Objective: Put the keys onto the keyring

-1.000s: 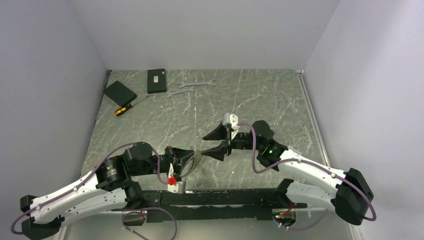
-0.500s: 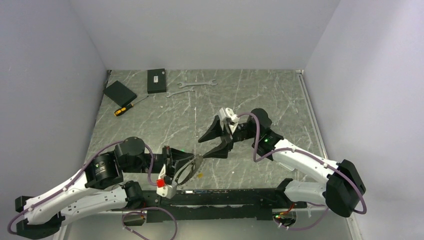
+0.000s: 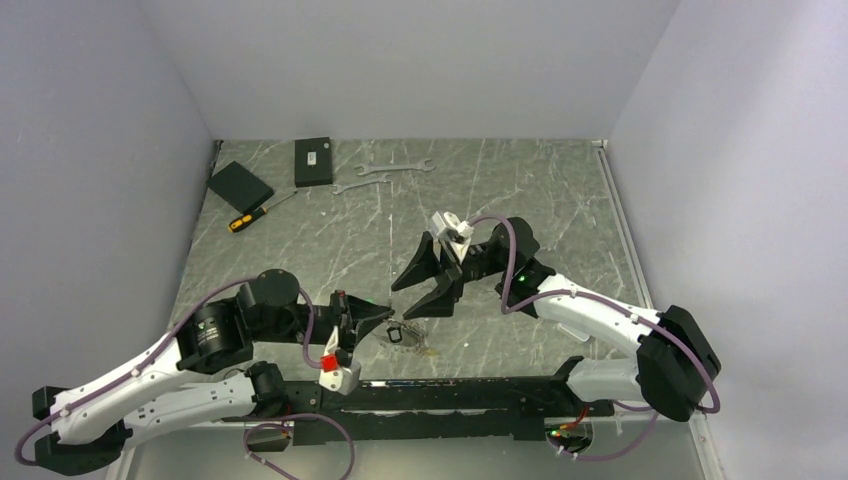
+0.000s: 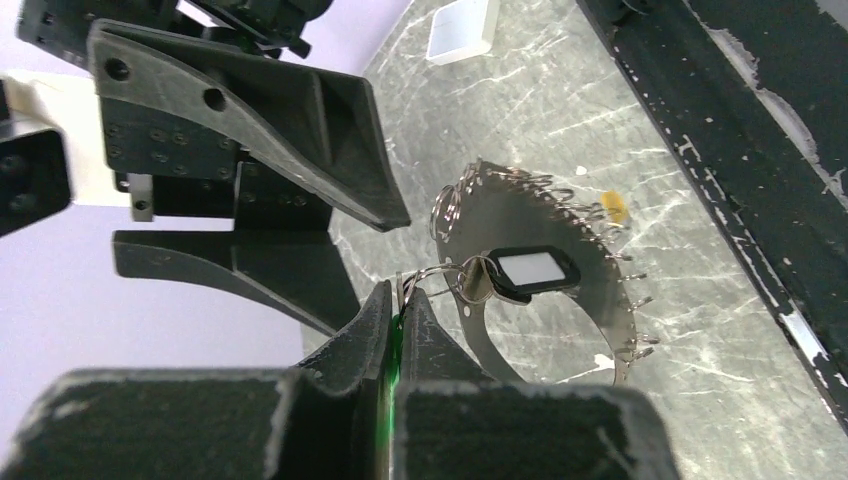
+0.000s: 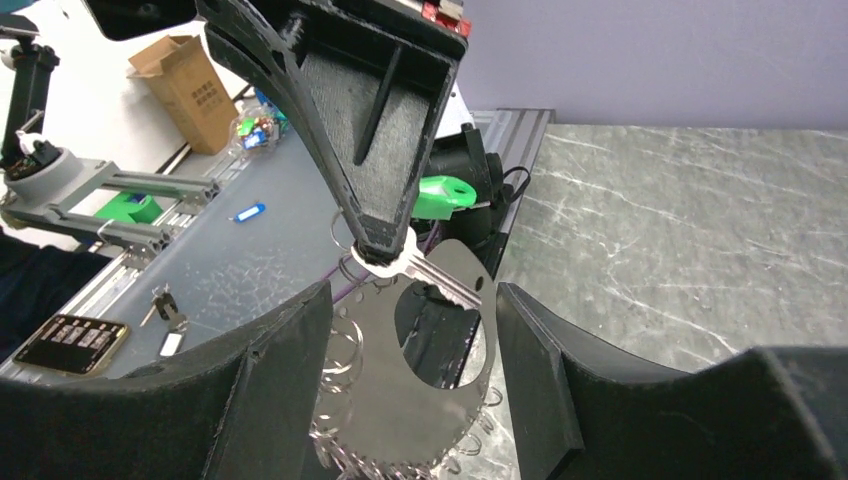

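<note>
Left fingers [image 4: 355, 335] are clamped on the keys [image 5: 432, 277]; right fingers [image 3: 420, 268], at the keyring's [image 3: 405, 337] twelve o'clock, stand wide apart.

Keys [image 4: 398, 332] half-hidden between left jaws

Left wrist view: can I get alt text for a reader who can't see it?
The left gripper is shut on the keys, only a green sliver showing between its fingers, right at the edge of the large flat metal keyring, which is lined with small loops and carries a black-framed tag. The right gripper is open just beyond, over the marbled table.
</note>
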